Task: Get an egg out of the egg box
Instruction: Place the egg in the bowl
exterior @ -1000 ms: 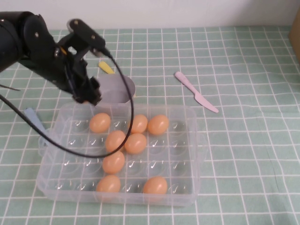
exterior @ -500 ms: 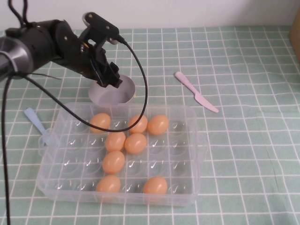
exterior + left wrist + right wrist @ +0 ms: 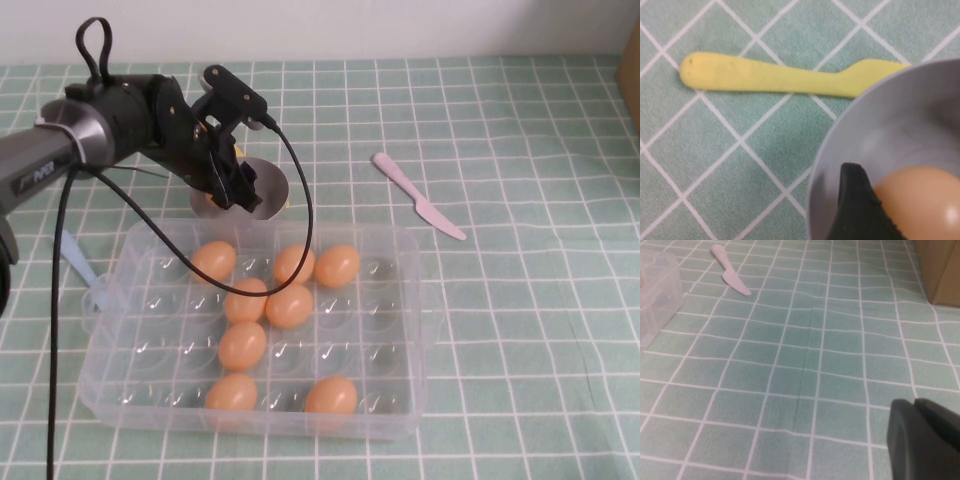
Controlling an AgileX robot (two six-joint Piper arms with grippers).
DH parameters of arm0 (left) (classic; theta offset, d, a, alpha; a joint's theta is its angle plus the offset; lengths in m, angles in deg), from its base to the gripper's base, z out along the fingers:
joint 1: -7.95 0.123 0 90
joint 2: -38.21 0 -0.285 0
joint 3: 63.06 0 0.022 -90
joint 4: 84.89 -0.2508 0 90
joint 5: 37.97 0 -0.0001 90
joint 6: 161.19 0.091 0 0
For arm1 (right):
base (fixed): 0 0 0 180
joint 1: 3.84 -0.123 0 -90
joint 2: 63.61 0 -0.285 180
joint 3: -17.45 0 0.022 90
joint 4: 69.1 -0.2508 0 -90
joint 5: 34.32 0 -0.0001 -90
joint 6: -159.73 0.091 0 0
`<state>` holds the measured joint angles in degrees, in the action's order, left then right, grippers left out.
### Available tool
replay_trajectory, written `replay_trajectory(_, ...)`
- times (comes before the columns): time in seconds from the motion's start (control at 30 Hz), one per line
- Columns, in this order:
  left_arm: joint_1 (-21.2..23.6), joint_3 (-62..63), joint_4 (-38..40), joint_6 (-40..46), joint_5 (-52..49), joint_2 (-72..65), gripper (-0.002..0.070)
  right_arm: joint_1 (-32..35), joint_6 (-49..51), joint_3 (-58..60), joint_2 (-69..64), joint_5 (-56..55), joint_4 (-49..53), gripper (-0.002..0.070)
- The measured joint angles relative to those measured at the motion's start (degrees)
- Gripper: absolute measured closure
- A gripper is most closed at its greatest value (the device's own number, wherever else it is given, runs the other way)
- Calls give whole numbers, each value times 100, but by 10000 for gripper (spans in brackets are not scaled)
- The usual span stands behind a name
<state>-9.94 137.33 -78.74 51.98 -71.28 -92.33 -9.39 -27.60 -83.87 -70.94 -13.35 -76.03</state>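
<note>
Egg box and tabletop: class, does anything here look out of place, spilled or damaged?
Nothing looks spilled or broken. Eight orange-tan eggs sit whole in the clear plastic egg box. A ninth orange-tan egg is in the left pincer, inside the round grey cup. The right pincer hangs over bare cloth.

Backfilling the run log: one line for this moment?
left claw: shut on egg, over grey cup | right claw: parked | egg box: eight eggs

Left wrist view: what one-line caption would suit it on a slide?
The left gripper holds an egg inside the grey cup, beside a yellow knife on the checked cloth.
</note>
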Motion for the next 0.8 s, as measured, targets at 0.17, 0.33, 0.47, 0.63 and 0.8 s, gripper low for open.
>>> replay_trajectory(0.17, 0, 4, -12, 0, 0, -68, 329, 4, 0, 0, 0, 0, 0, 694)
replay_trajectory(0.33, 0, 4, -24, 0, 0, -107, 329, 4, 0, 0, 0, 0, 0, 694)
replay_trajectory(0.47, 0, 4, -24, 0, 23, -107, 304, 4, 0, 0, 0, 0, 0, 694)
replay_trajectory(0.63, 0, 13, -24, 0, 37, -107, 271, 4, 0, 0, 0, 0, 0, 694)
replay_trajectory(0.8, 0, 13, -12, -15, 37, -107, 263, 4, 0, 0, 0, 0, 0, 694)
